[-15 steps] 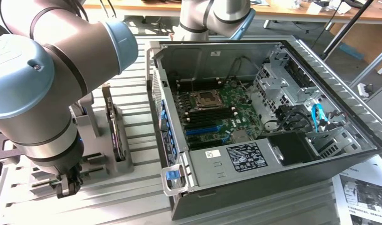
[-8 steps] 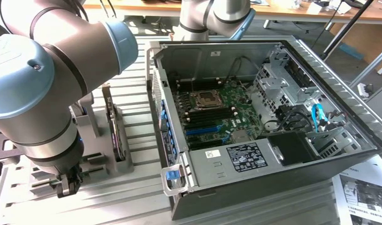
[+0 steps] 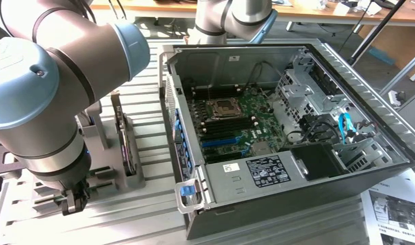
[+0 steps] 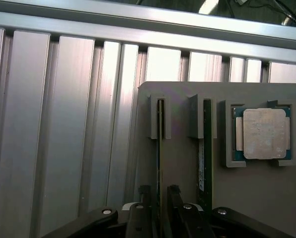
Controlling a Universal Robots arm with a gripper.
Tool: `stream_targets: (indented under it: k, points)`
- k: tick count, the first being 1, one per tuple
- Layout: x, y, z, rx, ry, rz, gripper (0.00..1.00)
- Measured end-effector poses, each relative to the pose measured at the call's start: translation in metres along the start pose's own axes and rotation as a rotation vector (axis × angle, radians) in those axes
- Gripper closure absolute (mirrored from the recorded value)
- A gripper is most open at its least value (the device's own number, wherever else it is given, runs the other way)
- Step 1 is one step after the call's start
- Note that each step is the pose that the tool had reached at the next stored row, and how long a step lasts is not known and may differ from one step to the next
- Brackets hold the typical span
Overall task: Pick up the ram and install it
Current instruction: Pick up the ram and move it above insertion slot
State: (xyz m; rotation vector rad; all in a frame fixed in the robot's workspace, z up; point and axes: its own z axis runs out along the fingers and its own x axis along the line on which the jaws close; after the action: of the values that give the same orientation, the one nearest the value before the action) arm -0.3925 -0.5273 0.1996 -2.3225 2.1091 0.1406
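In the wrist view the ram [image 4: 160, 148] stands on edge in a slot of the grey holder plate [image 4: 180, 99], seen edge-on as a thin green-dark strip. My gripper [image 4: 159, 194] is directly over its middle. One dark finger [image 4: 145, 201] is on each side of the stick, with a small gap showing on both sides, so it stands open around it. In the exterior view the gripper [image 3: 71, 198] hangs low under the big arm, beside the grey holder [image 3: 129, 176]. The open computer case [image 3: 193, 204] holds the motherboard [image 3: 245, 120] with its dark memory slots.
A second green board with a white label [image 4: 203, 158] stands in the neighbouring slot. A square silver processor [image 4: 263, 134] lies in a recess of the same plate. Ribbed aluminium table [image 4: 63, 139] surrounds the holder. Printed sheets [image 3: 398, 214] lie near the case.
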Motion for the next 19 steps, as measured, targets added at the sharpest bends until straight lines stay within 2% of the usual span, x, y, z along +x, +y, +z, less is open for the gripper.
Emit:
stream_targets:
  k: [8,10,12,19]
  points:
    - [0.0000,0.0000,0.0000,0.0000,0.0000,0.000,0.73]
    - [0.0000,0.0000,0.0000,0.0000,0.0000,0.000,0.74]
    - [0.0000,0.0000,0.0000,0.0000,0.0000,0.000,0.86]
    - [0.0000,0.0000,0.0000,0.0000,0.0000,0.000,0.86]
